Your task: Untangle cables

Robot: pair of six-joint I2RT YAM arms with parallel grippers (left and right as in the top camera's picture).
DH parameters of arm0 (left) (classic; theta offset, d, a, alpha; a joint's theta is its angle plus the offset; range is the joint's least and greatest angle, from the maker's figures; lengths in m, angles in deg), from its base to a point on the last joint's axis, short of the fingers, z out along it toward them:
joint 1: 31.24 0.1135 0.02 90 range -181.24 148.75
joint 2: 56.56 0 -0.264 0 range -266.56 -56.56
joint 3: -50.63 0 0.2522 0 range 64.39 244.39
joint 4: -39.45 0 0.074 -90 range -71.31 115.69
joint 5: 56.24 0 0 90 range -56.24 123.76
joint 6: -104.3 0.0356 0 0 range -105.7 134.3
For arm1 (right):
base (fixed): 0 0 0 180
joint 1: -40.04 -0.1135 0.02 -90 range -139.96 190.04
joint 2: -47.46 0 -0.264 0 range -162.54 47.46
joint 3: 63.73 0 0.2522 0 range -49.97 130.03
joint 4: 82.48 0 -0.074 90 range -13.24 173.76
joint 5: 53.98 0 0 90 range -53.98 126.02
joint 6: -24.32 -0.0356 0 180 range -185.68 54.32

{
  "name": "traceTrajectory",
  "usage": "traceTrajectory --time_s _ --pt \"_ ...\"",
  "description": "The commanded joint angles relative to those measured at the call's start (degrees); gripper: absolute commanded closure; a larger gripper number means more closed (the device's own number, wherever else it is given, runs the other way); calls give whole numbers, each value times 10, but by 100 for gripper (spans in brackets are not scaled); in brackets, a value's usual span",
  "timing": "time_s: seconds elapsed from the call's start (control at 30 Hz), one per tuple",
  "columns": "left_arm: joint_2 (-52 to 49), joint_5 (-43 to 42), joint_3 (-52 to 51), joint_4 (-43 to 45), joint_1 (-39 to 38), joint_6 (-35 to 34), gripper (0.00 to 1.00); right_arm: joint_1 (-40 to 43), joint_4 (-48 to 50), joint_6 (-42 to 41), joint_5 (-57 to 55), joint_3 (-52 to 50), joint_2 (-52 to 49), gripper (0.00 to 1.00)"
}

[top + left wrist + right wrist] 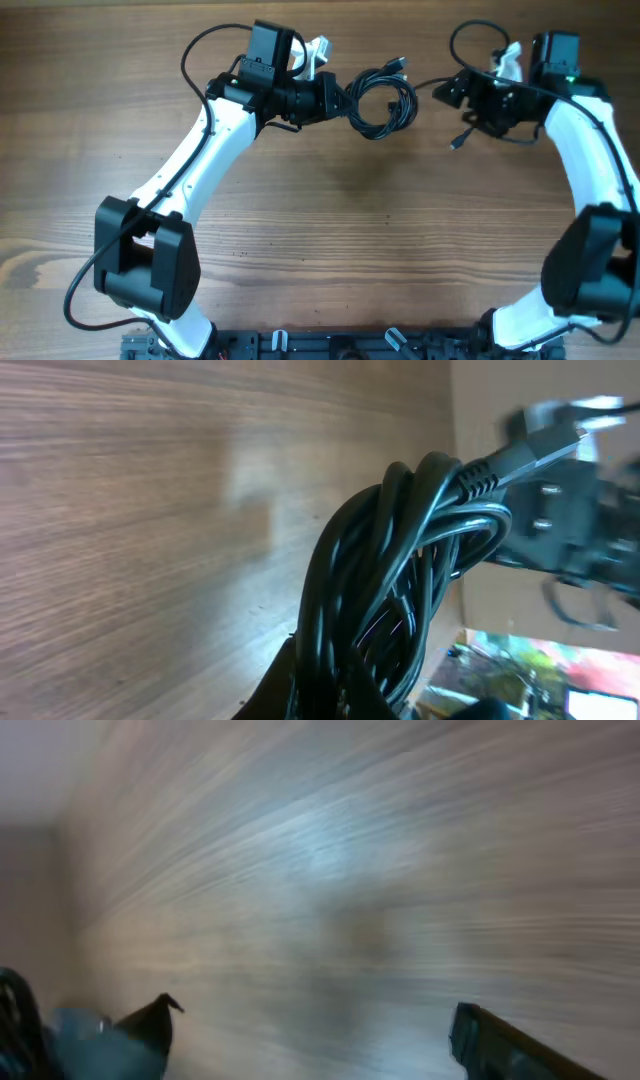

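A coiled bundle of thin black cables is held in the air above the back middle of the wooden table, with plug ends sticking out at its top. My left gripper is shut on the bundle's left side. In the left wrist view the coil rises from between the fingers, with a plug at its top. My right gripper is open just right of the bundle. In the blurred right wrist view its fingers are wide apart with nothing between them. A thin cord with a plug lies under the right gripper.
The wooden table stretches toward the front. The two arm bases stand at the front left and front right. Thicker black robot wires loop above each wrist at the back.
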Motion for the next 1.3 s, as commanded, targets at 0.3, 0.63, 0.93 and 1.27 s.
traceTrajectory --time_s 0.3,0.63,0.93,1.27 --pt "11 67 8 -7 1 11 96 -8 -8 114 7 83 49 13" --pt "11 194 8 -40 1 -54 96 -182 -40 -20 -106 83 46 46" --pt "11 194 8 -40 0 -55 96 -257 -31 -53 -151 83 -8 55" --pt "11 194 8 -42 0 -67 96 -262 2 -68 -152 83 -67 69"
